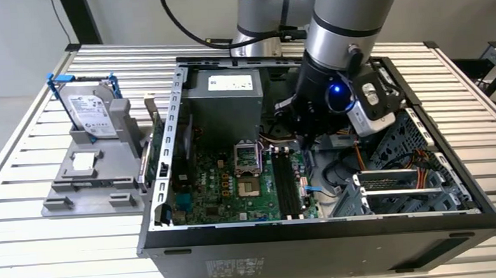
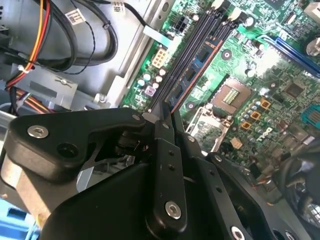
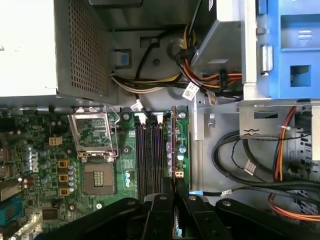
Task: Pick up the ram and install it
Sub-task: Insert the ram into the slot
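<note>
1. Gripper (image 1: 306, 139) is lowered inside the open computer case (image 1: 321, 227), over the motherboard (image 1: 225, 185).
2. In both wrist views, the gripper (image 3: 175, 197) (image 2: 167, 117) has its two black fingers pressed together on one end of the ram (image 3: 174, 145) (image 2: 199, 67).
3. The ram stands on its thin edge and runs straight out from the fingertips. It lies parallel to the long black memory slots (image 3: 147, 160) and just beside them.
4. It is held above the board, not yet in a slot.
5. Bundles of coloured cables (image 3: 200, 80) run near the far end of the ram, beside the grey power supply (image 3: 30, 45).
6. In the exterior view, a silver hard drive (image 1: 89, 109) with blue rails stands upright in a grey holder (image 1: 89, 179). The holder is on the slatted counter (image 1: 50, 251), at the exterior view's left and right beside the case.
</note>
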Controlling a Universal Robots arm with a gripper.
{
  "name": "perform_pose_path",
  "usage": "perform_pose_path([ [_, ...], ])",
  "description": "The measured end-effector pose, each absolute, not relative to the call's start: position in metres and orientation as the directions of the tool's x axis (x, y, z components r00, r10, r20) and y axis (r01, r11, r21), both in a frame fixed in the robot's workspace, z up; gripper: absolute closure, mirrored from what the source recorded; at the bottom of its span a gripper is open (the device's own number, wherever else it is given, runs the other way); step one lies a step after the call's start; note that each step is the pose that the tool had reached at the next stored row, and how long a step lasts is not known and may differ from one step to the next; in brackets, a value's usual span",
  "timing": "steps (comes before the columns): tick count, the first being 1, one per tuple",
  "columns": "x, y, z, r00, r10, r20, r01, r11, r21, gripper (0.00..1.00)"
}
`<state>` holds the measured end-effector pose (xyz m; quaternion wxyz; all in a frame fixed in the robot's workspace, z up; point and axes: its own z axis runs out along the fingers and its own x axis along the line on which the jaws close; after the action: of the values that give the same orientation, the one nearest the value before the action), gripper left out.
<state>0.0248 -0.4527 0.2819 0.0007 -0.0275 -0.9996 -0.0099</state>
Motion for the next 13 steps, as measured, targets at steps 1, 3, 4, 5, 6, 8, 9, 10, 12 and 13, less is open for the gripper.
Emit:
perform_pose_path([
  [1,0.025,-0.453,0.280,-0.998,0.055,0.001,0.055,0.998,0.020,1.00],
  [3,0.025,-0.453,0.277,-0.998,0.055,-0.002,0.055,0.998,0.020,1.00],
  [4,0.024,-0.453,0.275,-0.998,0.055,-0.003,0.055,0.998,0.020,1.00],
  [5,0.024,-0.453,0.273,-0.998,0.055,-0.004,0.055,0.998,0.020,1.00],
  [6,0.024,-0.459,0.259,-0.998,0.055,-0.013,0.055,0.998,0.020,1.00],
  [8,0.022,-0.464,0.250,-0.998,0.055,-0.018,0.054,0.998,0.021,1.00],
  [9,0.020,-0.464,0.249,-0.998,0.054,-0.020,0.054,0.998,0.021,1.00],
  [10,0.018,-0.465,0.247,-0.998,0.054,-0.022,0.054,0.998,0.021,1.00],
  [12,0.016,-0.465,0.245,-0.998,0.054,-0.025,0.053,0.998,0.021,1.00],
  [13,0.016,-0.465,0.245,-0.998,0.054,-0.025,0.053,0.998,0.021,1.00],
])
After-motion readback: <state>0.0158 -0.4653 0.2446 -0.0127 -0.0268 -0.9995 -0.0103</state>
